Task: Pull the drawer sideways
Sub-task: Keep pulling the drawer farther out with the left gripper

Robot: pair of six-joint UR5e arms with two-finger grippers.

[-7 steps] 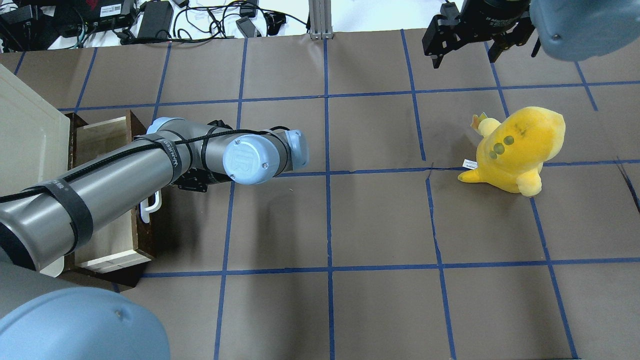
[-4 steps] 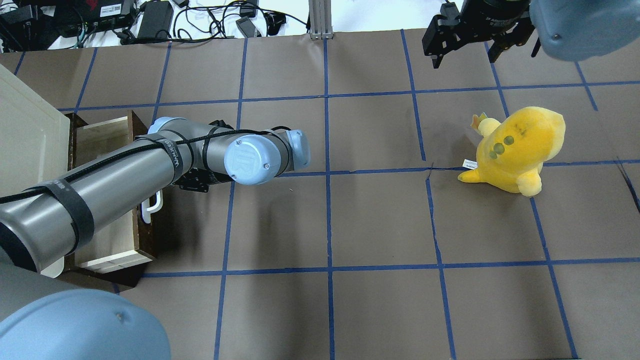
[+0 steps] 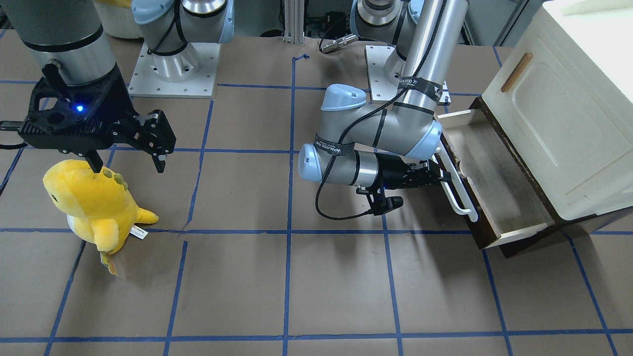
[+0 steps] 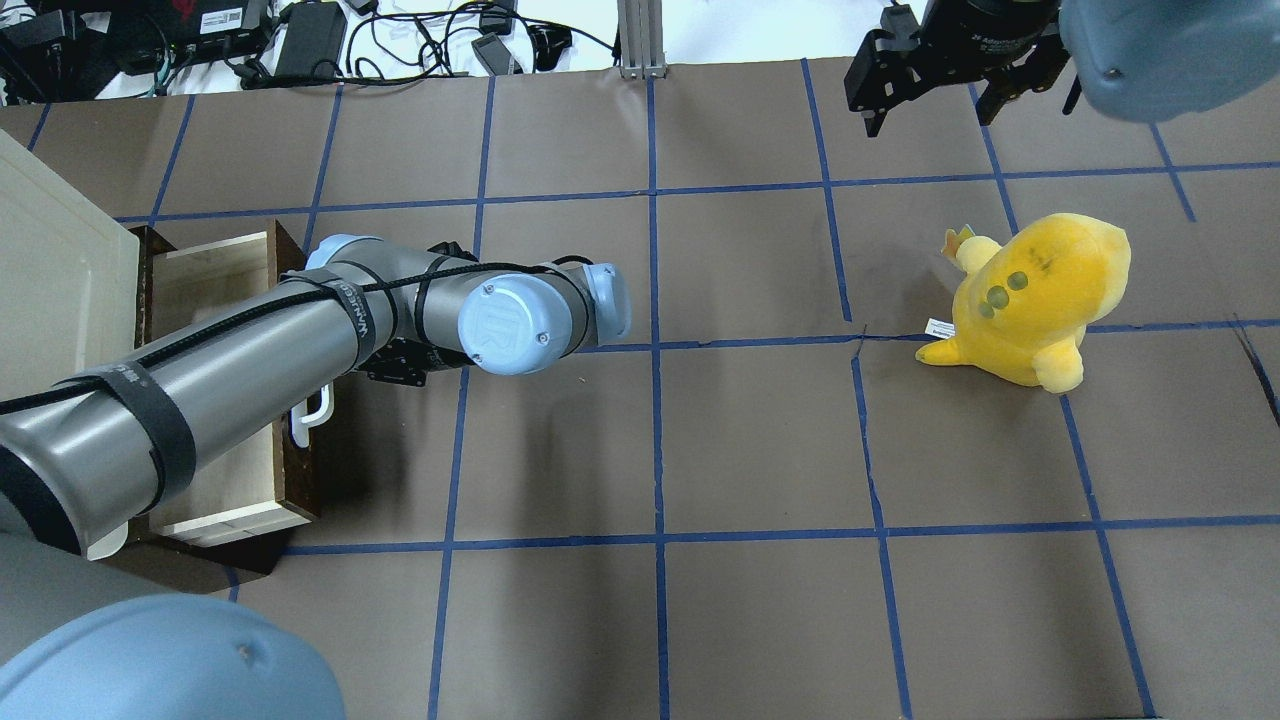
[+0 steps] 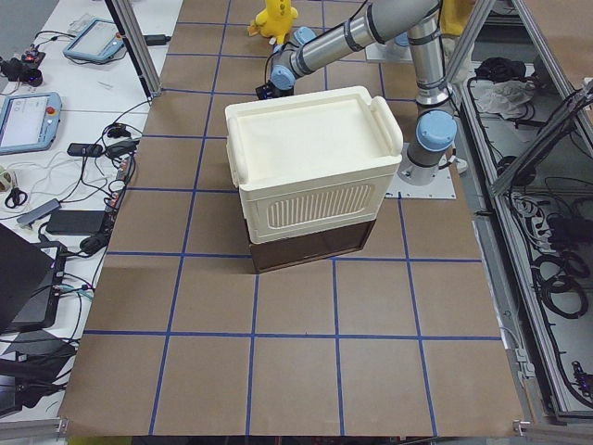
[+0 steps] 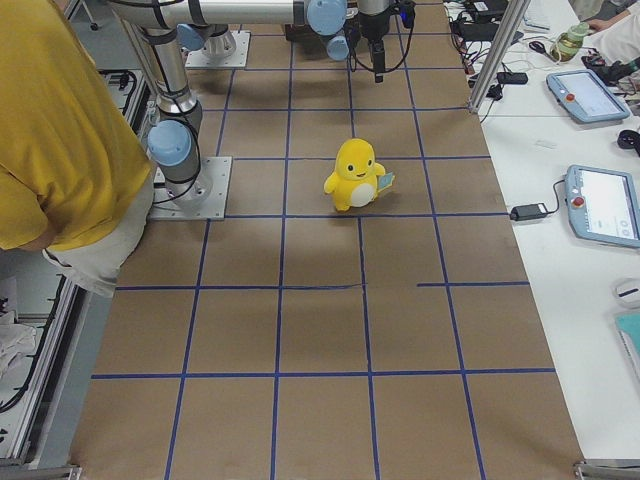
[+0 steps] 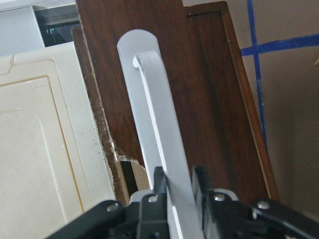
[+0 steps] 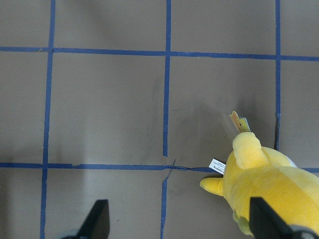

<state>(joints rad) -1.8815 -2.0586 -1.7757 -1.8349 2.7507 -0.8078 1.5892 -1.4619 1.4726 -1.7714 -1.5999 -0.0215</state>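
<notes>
- The left gripper (image 7: pixel 178 181) is clamped on the white bar handle (image 7: pixel 152 109).
- The drawer (image 3: pixel 499 183) juts from under the cream cabinet (image 3: pixel 568 123) at the table's left end, its pale wood floor showing.
- The right gripper (image 3: pixel 127 165) hangs spread wide above a yellow plush toy (image 3: pixel 94 202).

Yellow plush (image 4: pixel 1035 290) on taped tbl (image 4: pixel 760 440), cream cabinet (image 3: pixel 568 113) opp. end

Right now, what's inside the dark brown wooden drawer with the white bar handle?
Only the bare pale-wood floor and sides of the dark brown wooden drawer show; nothing lies in the pulled-out part. Its rear runs under the cream-white cabinet, so that part is hidden.
</notes>
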